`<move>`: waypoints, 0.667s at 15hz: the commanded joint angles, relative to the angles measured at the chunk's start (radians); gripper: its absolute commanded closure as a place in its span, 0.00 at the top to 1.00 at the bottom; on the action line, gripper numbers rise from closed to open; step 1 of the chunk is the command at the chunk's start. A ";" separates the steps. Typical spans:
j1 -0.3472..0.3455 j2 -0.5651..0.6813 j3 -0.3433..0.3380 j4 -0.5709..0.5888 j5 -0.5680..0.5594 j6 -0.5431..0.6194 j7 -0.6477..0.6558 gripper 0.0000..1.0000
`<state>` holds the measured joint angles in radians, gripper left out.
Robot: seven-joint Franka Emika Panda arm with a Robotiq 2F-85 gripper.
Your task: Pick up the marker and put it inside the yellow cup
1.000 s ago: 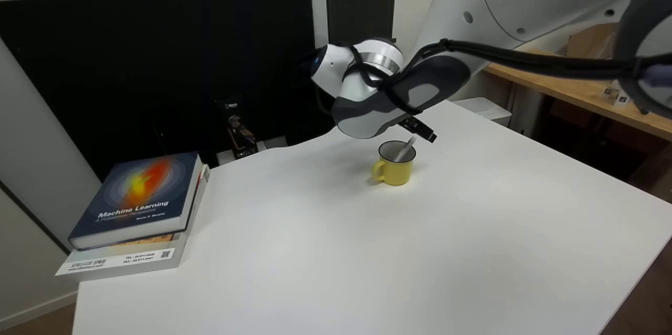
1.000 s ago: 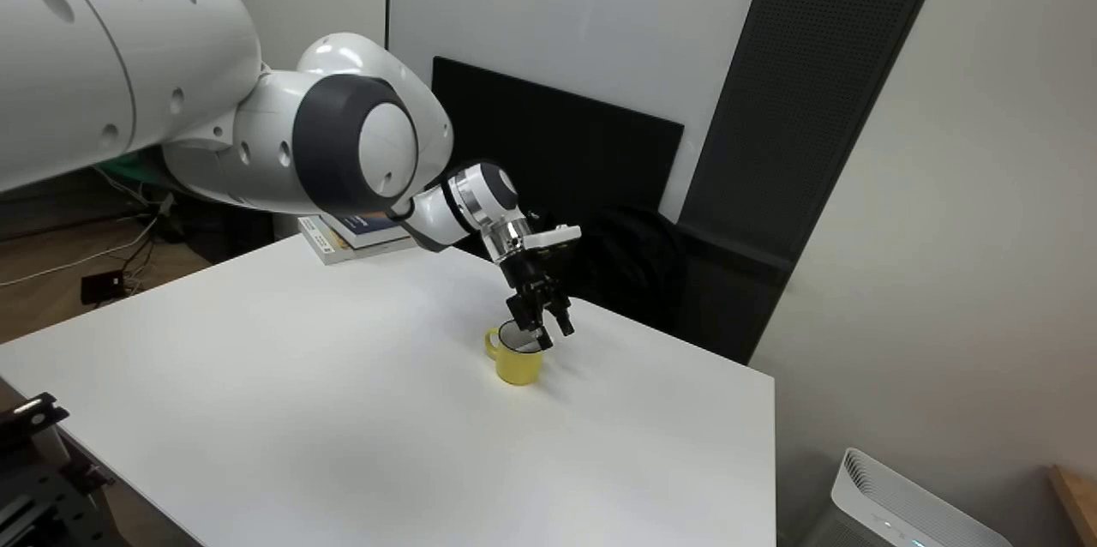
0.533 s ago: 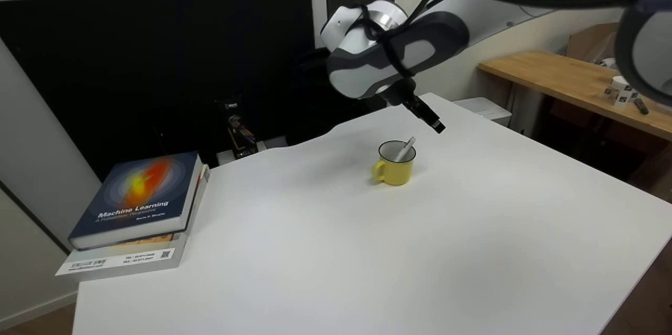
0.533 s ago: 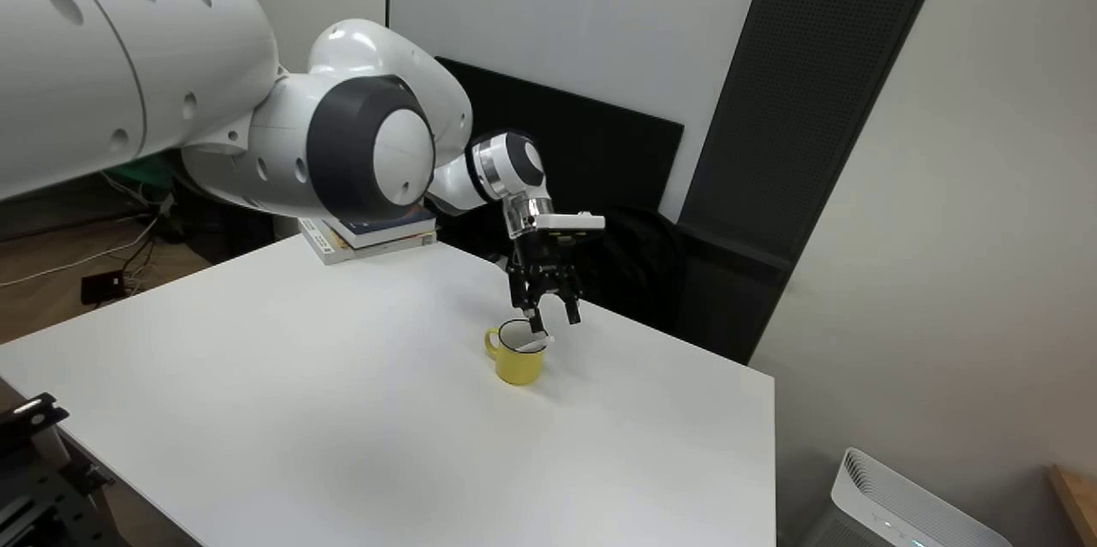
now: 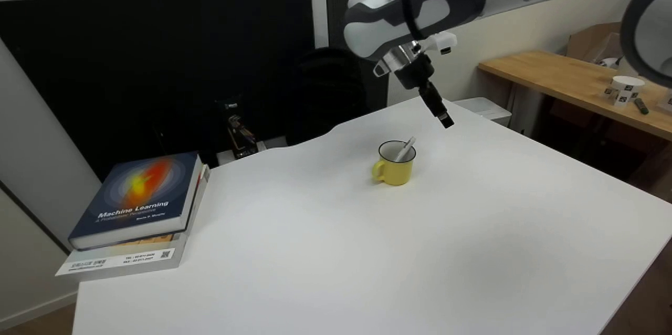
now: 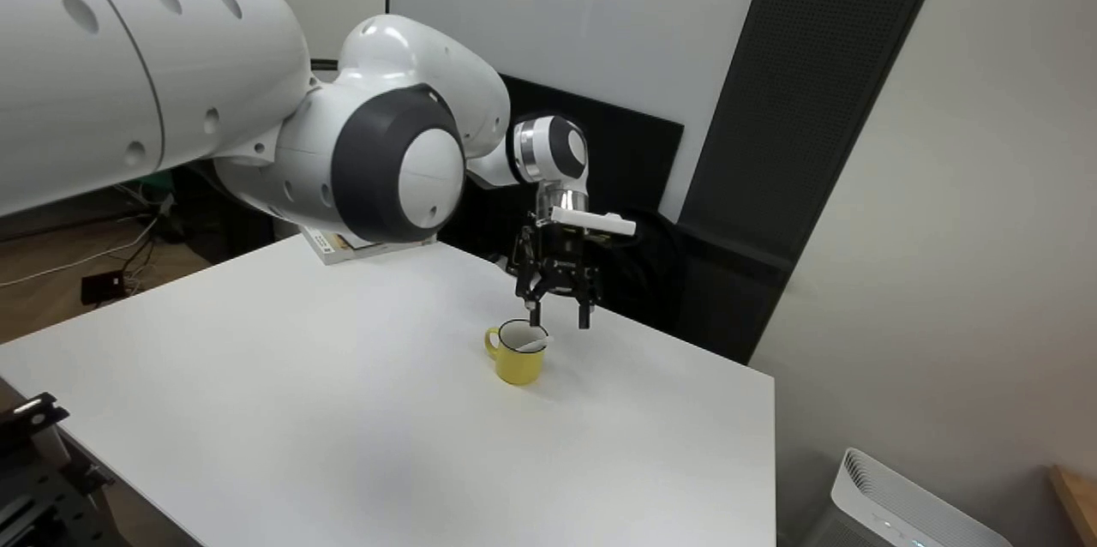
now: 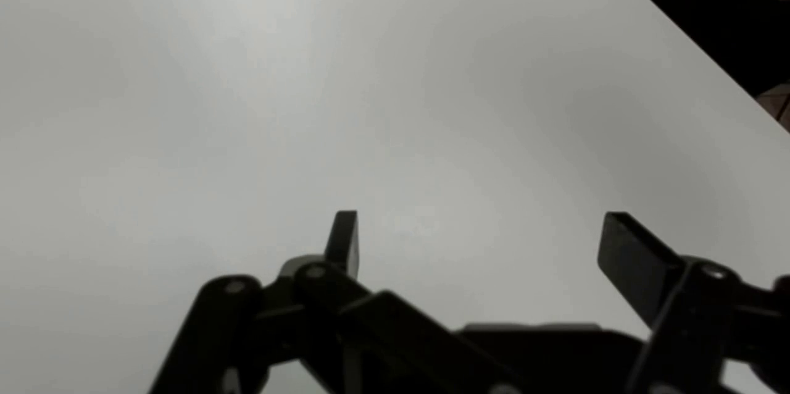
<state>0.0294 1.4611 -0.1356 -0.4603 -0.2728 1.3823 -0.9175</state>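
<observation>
Wrist view: your gripper (image 7: 480,224) has its jaws spread wide, nothing held, white tabletop (image 7: 401,104) showing between them. In both exterior views your marker (image 5: 405,150) is inside the yellow cup (image 5: 397,173), tilted, its upper end sticking out past the rim. Cup is upright on the tabletop. Your gripper hangs above the tabletop near the cup, not touching it. Two stacked books (image 5: 136,198) lie at the tabletop's edge, well apart from the cup.

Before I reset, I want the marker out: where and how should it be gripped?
Likely by the upper end of the marker, from above, opposite the handle: it leans that way in the yellow cup, and only that end sticks out.
</observation>
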 commanded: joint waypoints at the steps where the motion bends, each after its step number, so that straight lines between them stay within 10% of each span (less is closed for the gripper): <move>1: -0.062 0.023 0.044 0.078 0.067 0.011 0.105 1.00; 10: -0.140 0.003 0.103 0.026 0.178 0.320 0.303 1.00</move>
<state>-0.0965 1.4627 -0.0542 -0.4329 -0.1214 1.6154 -0.7154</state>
